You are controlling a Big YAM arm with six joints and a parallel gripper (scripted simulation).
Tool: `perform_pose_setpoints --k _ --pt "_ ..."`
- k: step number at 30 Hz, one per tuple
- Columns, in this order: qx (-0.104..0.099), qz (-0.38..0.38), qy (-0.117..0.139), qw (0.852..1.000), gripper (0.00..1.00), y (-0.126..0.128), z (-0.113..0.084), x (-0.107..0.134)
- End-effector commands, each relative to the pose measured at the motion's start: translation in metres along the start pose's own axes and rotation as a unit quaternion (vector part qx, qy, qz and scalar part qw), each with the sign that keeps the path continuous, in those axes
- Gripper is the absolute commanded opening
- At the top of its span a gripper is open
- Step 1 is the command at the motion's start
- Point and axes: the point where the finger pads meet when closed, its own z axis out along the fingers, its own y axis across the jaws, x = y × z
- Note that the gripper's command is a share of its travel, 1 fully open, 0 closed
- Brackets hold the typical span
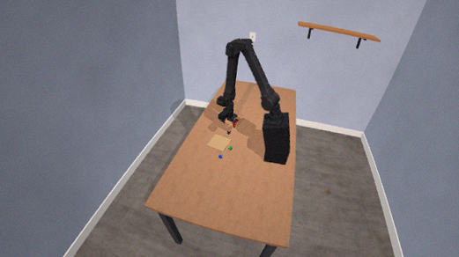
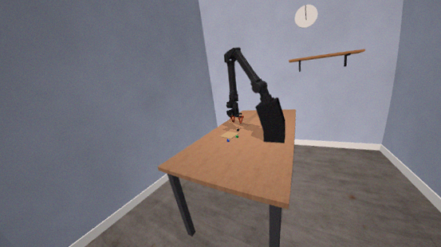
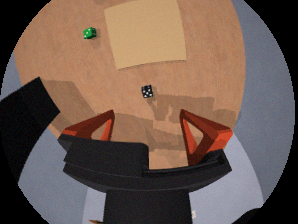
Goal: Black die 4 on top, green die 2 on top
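On the table, wood-brown, dark-legged: one tan mat, roughly square, lying flat, with all three dice outside its edges. Item, one black die, white-pipped, flat on the wood near the mat, not touching; upper face apparently a five in the wrist view. Item, one green die, pale-pipped, beside the mat and apart from it; top number too small to tell. Item, one blue die, off the mat, near the corner closest to the viewer from above; pips unreadable, outside the wrist view. One pincer, with orange-red fingers, pointed downward above the wood, near the black die; released, fingers wide apart, nothing between. One black arm, bent high at the elbow and mounted by a tall black block. Shadows of the arm, cast across the wood around the black die. On the far wall, one wooden shelf, on two dark brackets.
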Motion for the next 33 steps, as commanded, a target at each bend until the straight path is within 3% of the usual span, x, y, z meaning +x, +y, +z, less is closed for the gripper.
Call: perform_pose_setpoints --k 1,10,11,33 --pt "0.011 -0.083 -0.004 0.996 1.00 -0.0105 0.0037 -0.0037" --pt "0.023 -0.136 -0.001 0.990 1.00 -0.0183 -0.0004 -0.0033" --pt "0.018 -0.135 -0.002 0.991 0.33 -0.0133 0.0001 -0.0033" --pt "0.017 -0.134 -0.002 0.991 0.33 -0.0123 0.0002 -0.0031"
